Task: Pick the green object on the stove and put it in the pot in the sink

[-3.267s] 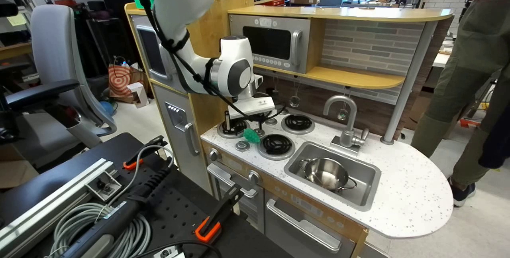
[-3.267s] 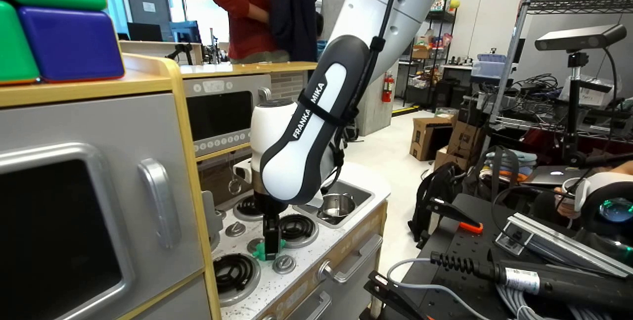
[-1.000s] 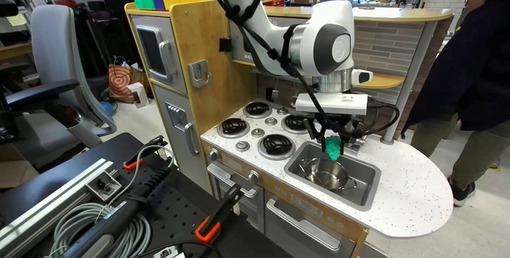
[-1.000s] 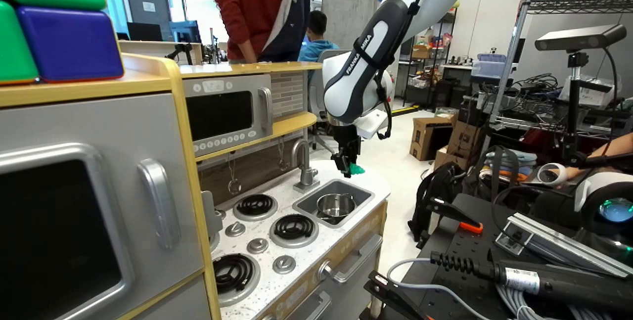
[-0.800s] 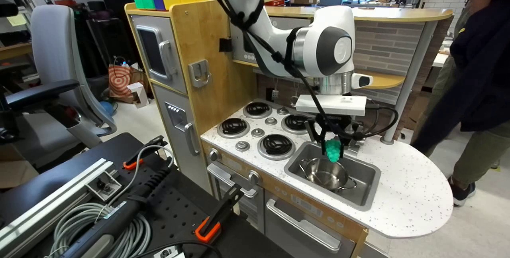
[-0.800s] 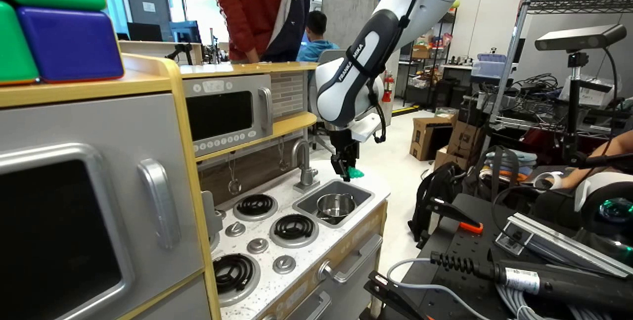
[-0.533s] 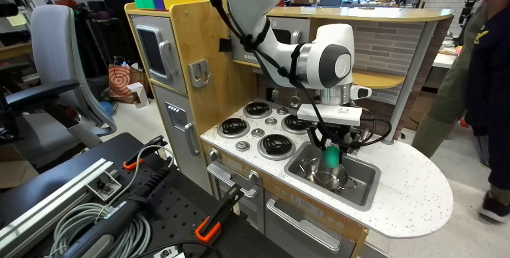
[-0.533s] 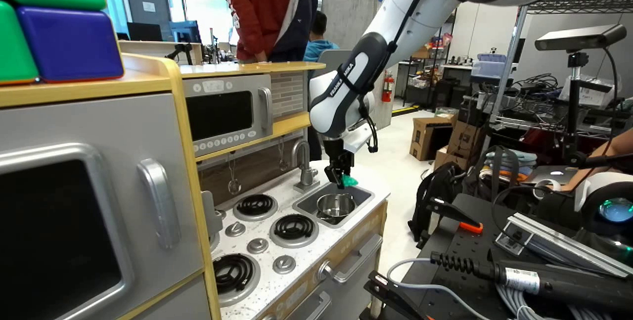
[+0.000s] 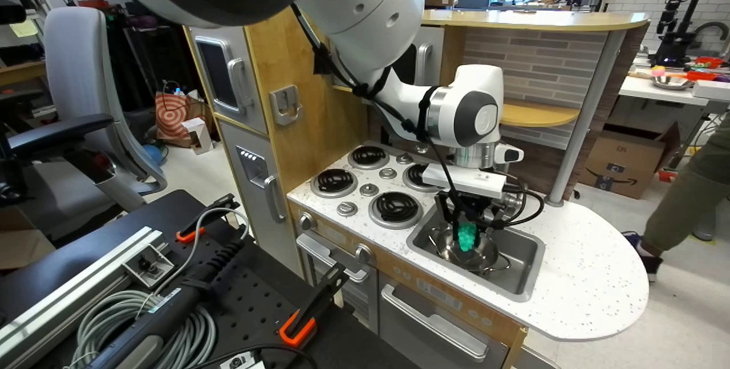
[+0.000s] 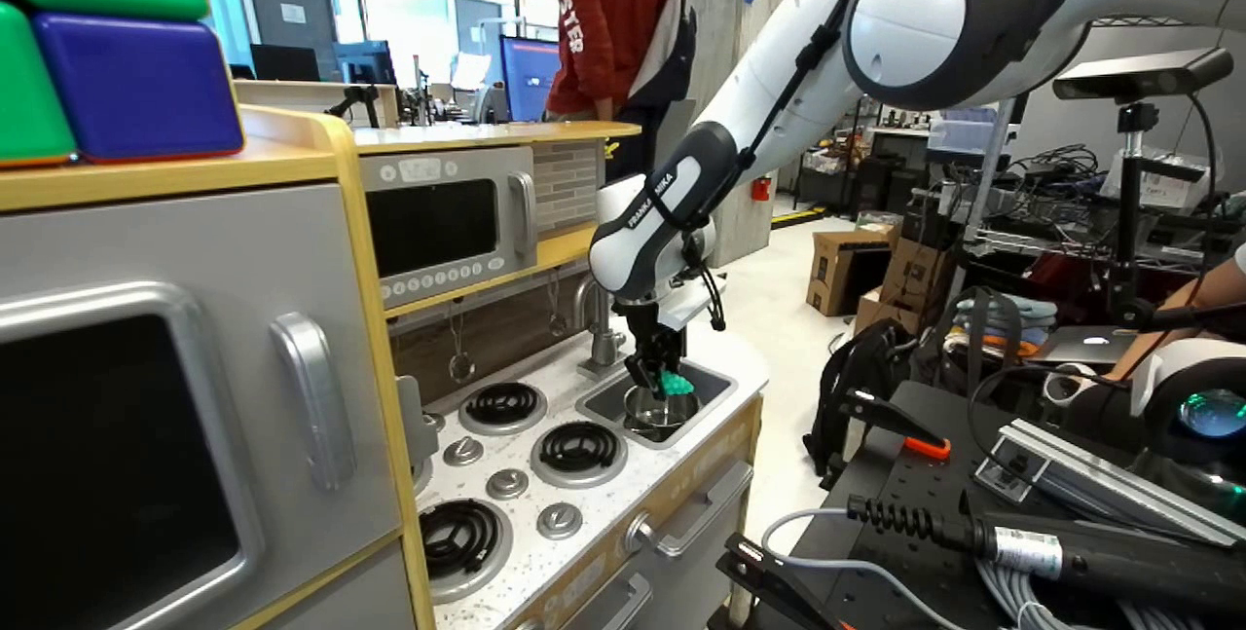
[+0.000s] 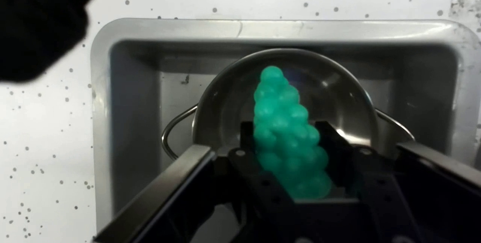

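Observation:
The green object (image 11: 280,111), a knobbly cone like a bunch of grapes, is squeezed from both sides by my gripper (image 11: 286,132), which is shut on it. In the wrist view its narrow end points away over the pot (image 11: 221,96), a round steel bowl with two wire handles. Both exterior views show the green object (image 9: 467,236) low over the pot's opening; whether it touches the pot I cannot tell. The pot (image 10: 681,410) stands in the grey metal sink (image 9: 527,269). On the stove (image 9: 397,209) lie the bare black burners.
The grey faucet (image 10: 604,348) rises behind the sink, close to my gripper. A yellow shelf (image 9: 539,113) juts out above the counter. The speckled white counter (image 9: 593,266) extends beyond the basin. A black work table (image 9: 245,300) with cables stands in front.
Earlier, the green object was on the stove with my gripper at it. It has since been carried across to the sink and, over the last second, lowered towards the pot. A person behind has moved.

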You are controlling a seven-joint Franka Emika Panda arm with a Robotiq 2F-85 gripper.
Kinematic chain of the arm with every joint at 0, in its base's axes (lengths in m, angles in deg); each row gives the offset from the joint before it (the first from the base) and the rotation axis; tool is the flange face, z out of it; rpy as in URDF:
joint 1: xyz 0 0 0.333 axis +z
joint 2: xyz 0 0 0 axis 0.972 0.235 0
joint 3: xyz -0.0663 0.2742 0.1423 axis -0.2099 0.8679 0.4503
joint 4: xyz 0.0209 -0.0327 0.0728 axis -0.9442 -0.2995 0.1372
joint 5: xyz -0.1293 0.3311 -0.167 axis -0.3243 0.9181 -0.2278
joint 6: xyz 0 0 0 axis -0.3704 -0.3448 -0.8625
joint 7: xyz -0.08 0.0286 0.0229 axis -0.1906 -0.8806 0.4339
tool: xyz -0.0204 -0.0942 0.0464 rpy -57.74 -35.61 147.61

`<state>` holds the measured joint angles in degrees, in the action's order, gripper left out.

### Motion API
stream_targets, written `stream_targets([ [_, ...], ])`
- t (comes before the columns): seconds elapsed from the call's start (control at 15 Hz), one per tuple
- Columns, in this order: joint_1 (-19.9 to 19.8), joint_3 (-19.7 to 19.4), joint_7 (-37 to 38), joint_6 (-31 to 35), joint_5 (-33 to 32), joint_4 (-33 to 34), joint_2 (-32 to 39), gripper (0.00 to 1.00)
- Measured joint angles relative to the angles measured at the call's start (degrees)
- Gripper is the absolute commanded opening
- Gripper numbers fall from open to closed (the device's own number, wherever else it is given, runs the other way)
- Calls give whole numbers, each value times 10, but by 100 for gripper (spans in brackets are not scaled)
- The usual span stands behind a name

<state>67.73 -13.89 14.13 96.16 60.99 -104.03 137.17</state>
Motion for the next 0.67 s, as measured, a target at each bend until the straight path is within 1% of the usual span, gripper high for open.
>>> stream_targets([
  [0.07, 1, 0, 3, -12, 2, 16, 9, 75],
  [0.27, 3, 8, -3, -53, 4, 47, 22, 98],
  [0.33, 3, 15, -14, -70, 4, 53, 21, 100],
  [0.47, 4, 34, -49, -98, 4, 48, 6, 100],
  [0.67, 7, 60, -116, -104, -4, -17, -53, 100],
])
